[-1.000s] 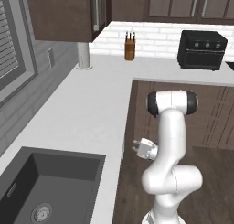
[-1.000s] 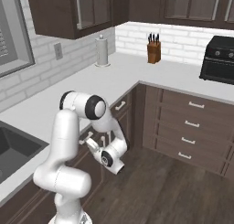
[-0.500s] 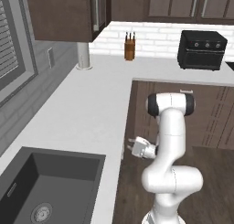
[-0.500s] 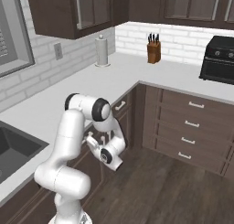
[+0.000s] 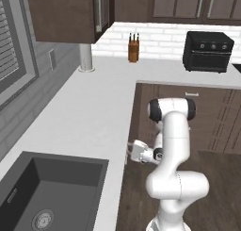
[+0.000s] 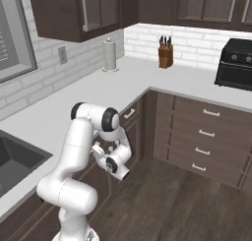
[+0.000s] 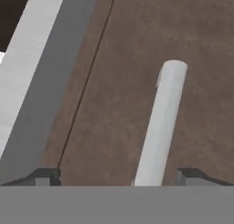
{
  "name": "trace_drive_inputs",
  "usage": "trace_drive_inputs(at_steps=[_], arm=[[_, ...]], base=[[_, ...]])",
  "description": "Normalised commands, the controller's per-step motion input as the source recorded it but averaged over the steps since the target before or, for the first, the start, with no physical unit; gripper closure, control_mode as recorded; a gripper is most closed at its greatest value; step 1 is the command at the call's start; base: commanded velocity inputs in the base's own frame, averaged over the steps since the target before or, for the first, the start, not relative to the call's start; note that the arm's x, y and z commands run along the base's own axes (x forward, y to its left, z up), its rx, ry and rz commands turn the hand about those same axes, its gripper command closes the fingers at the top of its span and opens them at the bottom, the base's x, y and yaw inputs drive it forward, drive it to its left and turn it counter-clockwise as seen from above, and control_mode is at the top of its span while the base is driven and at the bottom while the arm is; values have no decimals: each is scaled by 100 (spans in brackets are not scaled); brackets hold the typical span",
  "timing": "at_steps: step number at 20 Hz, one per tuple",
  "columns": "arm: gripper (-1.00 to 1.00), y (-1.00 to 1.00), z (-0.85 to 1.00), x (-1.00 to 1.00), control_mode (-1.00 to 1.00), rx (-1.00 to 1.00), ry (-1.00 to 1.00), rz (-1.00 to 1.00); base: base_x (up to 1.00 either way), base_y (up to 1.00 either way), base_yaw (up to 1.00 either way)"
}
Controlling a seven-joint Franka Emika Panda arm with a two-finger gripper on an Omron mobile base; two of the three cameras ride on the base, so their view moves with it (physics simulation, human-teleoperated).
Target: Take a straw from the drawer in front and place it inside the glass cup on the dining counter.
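Note:
My gripper [image 7: 116, 175] is open, its two dark fingertips [image 7: 45, 176] standing wide on either side of a pale bar handle [image 7: 162, 122]. That handle is fixed to the dark brown front of the drawer [image 7: 114, 72], close ahead of the hand. From the left base view the gripper [image 5: 129, 150] is low, right under the edge of the white worktop [image 5: 84, 117]. The right base view has the gripper [image 6: 98, 151] against the cabinet face. Nothing is held. The straw, the glass cup and the dining counter are out of view.
A dark sink [image 5: 47, 187] is set in the worktop at the near left. A knife block [image 5: 134, 48], a black toaster oven [image 5: 207, 51] and a paper towel roll [image 6: 109, 54] stand at the back. A drawer stack [image 6: 206, 136] lines the right; wooden floor [image 6: 172, 200] lies between.
The hand has moved a little nearer to the drawer front under the worktop edge. The jaws have stayed wide open.

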Motion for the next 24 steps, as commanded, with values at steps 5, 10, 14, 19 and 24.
trace_drive_inputs(at_steps=[5, 10, 14, 19, 24], arm=[[-100, 13, -36, 31, -100, 0, 8, 1], [-100, 5, -38, 29, -100, 0, 6, 1], [-100, 0, -33, 29, -100, 0, 4, 1], [-100, 25, -5, 16, -100, 0, 1, 1], [-100, 39, 24, 0, -100, 0, 0, 0]], base=[[0, 0, 0], [0, 0, 0], [0, 0, 0], [0, 0, 0], [0, 0, 0]])
